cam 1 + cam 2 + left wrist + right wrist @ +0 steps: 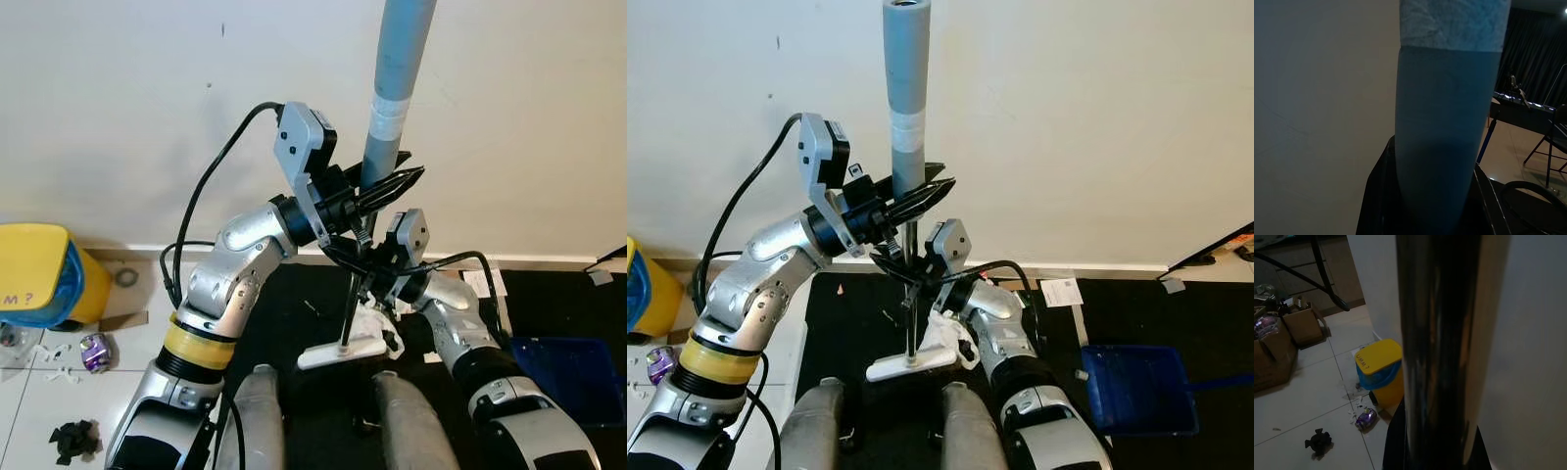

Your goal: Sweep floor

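I'm looking down at a black mat [852, 323] against a plain white wall [118, 117], with white tile [29, 401] off to the left where a yellow bin [39, 274] and bits of litter [76, 439] are sitting. The broom [908, 127] is standing upright in front of me, its white head [911, 364] resting on the mat. My left gripper [387, 186] is clamping its black fingers around the grey grip up high, and my right gripper [906, 284] is squeezing the thin metal pole just below.

Head views bright, sharp; wrist views dim, perhaps underexposed.
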Robot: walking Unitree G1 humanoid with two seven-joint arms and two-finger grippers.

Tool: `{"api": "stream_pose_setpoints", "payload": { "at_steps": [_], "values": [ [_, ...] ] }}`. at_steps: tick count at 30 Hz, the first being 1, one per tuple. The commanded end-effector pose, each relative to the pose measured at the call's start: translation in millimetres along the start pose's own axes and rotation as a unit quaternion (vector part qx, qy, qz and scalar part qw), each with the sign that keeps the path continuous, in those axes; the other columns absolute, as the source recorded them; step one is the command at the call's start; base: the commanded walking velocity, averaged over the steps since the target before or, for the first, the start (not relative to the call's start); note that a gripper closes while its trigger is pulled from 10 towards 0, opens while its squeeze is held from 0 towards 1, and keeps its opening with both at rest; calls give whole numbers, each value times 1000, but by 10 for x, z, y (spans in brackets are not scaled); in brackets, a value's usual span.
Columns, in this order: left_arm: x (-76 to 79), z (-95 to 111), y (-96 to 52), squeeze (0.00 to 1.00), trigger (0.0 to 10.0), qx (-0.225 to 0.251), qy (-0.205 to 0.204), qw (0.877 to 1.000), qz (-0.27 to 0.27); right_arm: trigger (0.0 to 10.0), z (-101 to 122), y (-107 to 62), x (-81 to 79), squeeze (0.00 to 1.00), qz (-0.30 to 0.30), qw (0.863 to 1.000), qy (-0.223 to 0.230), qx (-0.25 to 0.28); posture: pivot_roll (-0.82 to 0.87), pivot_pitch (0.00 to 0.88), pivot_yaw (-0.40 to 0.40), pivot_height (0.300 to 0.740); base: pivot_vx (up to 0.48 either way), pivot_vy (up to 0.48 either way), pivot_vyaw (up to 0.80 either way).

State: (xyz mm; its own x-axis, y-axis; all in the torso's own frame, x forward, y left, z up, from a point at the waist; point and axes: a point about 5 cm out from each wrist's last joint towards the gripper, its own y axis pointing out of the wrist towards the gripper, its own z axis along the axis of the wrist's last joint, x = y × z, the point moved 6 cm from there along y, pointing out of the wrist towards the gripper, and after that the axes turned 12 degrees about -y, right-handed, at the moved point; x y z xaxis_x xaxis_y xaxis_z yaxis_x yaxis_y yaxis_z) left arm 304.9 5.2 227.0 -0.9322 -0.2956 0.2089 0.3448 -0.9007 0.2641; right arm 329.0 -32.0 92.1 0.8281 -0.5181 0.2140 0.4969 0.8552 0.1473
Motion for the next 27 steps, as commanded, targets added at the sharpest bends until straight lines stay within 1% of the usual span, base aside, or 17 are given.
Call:
{"api": "stream_pose_setpoints", "payload": {
  "at_steps": [1,2,6,13,14,15,16,20,22,23,25,27],
  "values": [
    [125,74,43,0,10000,23,-11,999,-29,0,15,-87,168,0,-46,999,14,9,79,109,-68,731,0,0,0],
    [97,63,32,1000,10000,13,3,999,-30,0,23,-83,172,0,-46,999,12,11,78,109,-68,731,0,0,0],
    [61,69,8,1000,10000,4,19,999,-28,0,27,-83,175,0,-46,999,11,12,78,108,-68,731,0,0,0],
    [89,71,-36,1000,10000,-16,31,998,-45,0,19,-101,172,0,-44,999,7,10,81,110,-68,731,0,0,0],
    [105,47,-46,494,10000,-25,32,998,-51,0,17,-102,168,0,-42,999,6,10,81,110,-68,731,0,0,0],
    [115,26,-53,341,10000,-33,32,997,-55,0,16,-102,165,0,-41,999,5,9,81,110,-68,731,0,0,0],
    [127,-8,-60,0,10000,-44,35,997,-61,0,13,-100,153,0,-36,999,4,8,80,110,-67,731,0,0,0],
    [133,-54,-66,0,10000,-59,42,995,-67,0,6,-94,123,0,-25,1000,-1,5,79,110,-66,731,0,0,0],
    [58,-105,-63,0,10000,-75,63,994,-53,0,-3,-81,66,0,-4,1000,-10,1,78,111,-65,731,0,0,0],
    [58,-105,-63,0,10000,-75,63,994,-53,0,-3,-81,66,0,-4,1000,-10,1,78,111,-65,731,0,0,0],
    [-46,-130,-60,0,10000,-85,78,993,-28,0,-19,-78,8,0,16,1000,-18,-5,77,112,-65,731,0,0,0],
    [-75,-132,-59,0,10000,-86,80,993,-21,0,-26,-79,-11,0,23,1000,-20,-7,77,112,-65,731,0,0,0]
  ]
}}
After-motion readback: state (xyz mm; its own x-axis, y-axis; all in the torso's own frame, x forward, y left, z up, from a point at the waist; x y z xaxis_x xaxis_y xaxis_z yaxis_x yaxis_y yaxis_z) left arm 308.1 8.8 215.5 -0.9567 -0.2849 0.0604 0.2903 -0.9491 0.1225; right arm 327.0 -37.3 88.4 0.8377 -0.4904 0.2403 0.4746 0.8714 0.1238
